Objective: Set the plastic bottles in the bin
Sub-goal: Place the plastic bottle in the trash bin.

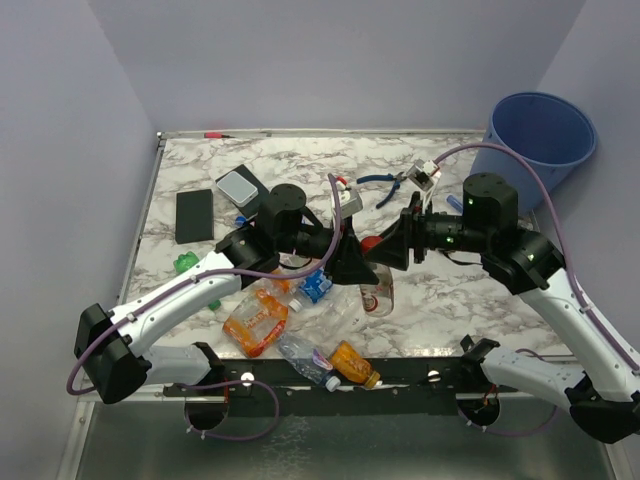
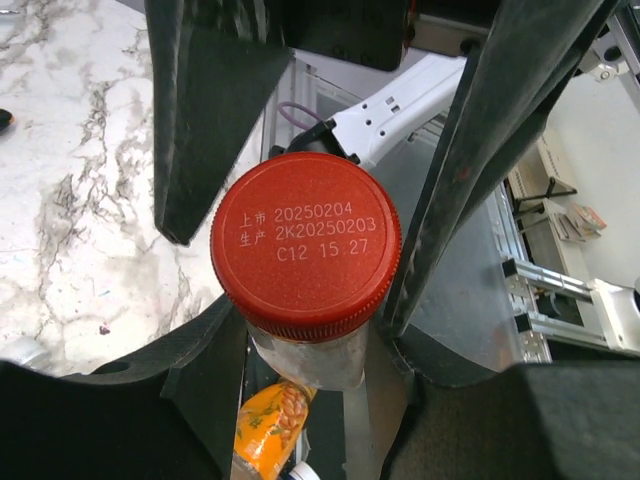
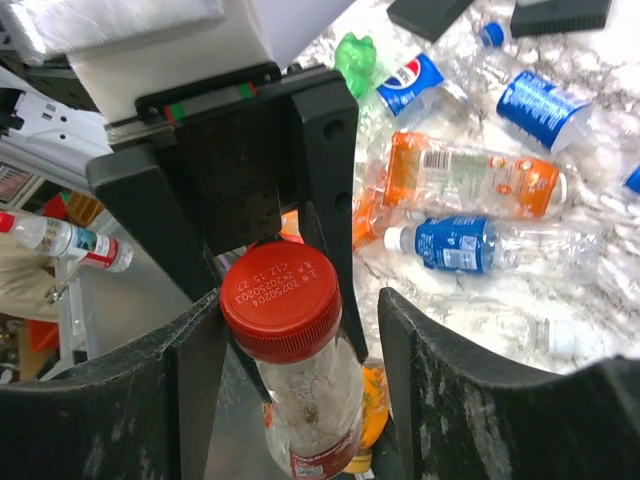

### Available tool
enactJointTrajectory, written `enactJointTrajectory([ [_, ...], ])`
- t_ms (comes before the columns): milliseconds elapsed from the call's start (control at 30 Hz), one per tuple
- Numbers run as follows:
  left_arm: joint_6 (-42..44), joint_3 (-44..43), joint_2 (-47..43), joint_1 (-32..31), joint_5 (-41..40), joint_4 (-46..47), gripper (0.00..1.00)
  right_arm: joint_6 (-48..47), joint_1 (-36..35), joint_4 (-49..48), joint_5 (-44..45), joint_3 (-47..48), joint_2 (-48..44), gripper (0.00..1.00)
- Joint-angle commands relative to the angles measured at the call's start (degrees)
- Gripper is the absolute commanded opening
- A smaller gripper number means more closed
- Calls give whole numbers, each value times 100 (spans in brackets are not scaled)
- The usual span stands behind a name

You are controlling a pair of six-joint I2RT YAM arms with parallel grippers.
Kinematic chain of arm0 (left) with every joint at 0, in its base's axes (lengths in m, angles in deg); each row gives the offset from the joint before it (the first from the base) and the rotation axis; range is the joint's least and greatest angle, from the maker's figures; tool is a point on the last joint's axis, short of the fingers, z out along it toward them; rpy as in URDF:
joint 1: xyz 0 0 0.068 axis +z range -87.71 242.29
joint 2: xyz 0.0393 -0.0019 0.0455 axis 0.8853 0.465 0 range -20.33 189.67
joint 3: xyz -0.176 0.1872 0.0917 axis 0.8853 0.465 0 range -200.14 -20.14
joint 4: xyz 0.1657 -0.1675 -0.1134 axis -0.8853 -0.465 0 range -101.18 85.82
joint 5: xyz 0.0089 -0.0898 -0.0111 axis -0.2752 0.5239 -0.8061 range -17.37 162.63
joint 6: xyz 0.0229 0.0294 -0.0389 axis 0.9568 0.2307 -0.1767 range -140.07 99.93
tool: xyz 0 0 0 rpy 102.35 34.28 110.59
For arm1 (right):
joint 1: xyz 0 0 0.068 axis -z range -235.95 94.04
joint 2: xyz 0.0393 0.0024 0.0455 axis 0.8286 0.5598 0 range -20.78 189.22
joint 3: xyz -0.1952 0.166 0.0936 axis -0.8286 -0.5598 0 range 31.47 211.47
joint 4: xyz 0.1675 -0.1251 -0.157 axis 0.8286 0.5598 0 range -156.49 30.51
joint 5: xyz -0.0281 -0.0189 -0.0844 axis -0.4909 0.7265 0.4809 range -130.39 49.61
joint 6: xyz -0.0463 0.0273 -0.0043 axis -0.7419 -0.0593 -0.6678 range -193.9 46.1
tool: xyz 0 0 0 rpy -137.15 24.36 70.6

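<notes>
2 grippers meet mid-frame in the top view. We see the left gripper (image 2: pixel 310 330) clamped on the neck of a red-capped bottle (image 2: pixel 305 245). The right gripper (image 3: pixel 295 310) has its jaws apart around the cap, 1 finger right against it, the other clear. The bin (image 1: pixel 545 125) stands upper right, well apart. Other bottles (image 1: pixel 258 320) lie lower left.

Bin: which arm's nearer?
Right. The right arm is just in front of and left of the bin; the left arm is farther left, beyond the right arm.
</notes>
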Motion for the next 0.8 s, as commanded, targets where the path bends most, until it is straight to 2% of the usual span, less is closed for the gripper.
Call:
enactJointTrajectory([
  [0,110,-171,-44,11,-173,13,0,196,-27,-41,17,-160,68,59],
  [100,108,-125,-74,10,-174,13,0,306,-32,-269,83,-260,3,53],
  [167,140,-94,-105,15,-229,21,0,382,-33,-449,131,-320,-34,41],
  [200,170,-73,-119,9,-267,26,4,420,-31,-534,184,-348,-78,32],
  [267,260,-21,-205,7,-310,37,25,456,-33,-670,324,-390,-161,19],
  [400,463,155,-517,13,-817,48,69,482,-31,-657,1034,-260,-335,2],
  [433,530,220,-651,15,-1133,56,86,464,-33,-561,1407,-170,-381,1],
  [467,572,298,-800,14,-1604,80,97,431,-30,-466,1869,-47,-447,0],
  [533,647,556,-1264,13,-3013,288,99,339,-33,-259,3121,215,-578,0],
  [633,777,1188,-2059,7,-4903,932,99,97,-33,-322,5516,484,-693,0],
  [700,871,1540,-2443,9,-6025,1242,99,-281,-27,-594,7098,618,-575,0],
  [767,1038,1748,-2617,16,-6980,1347,99,-929,-21,-1305,8403,685,-337,0],
])
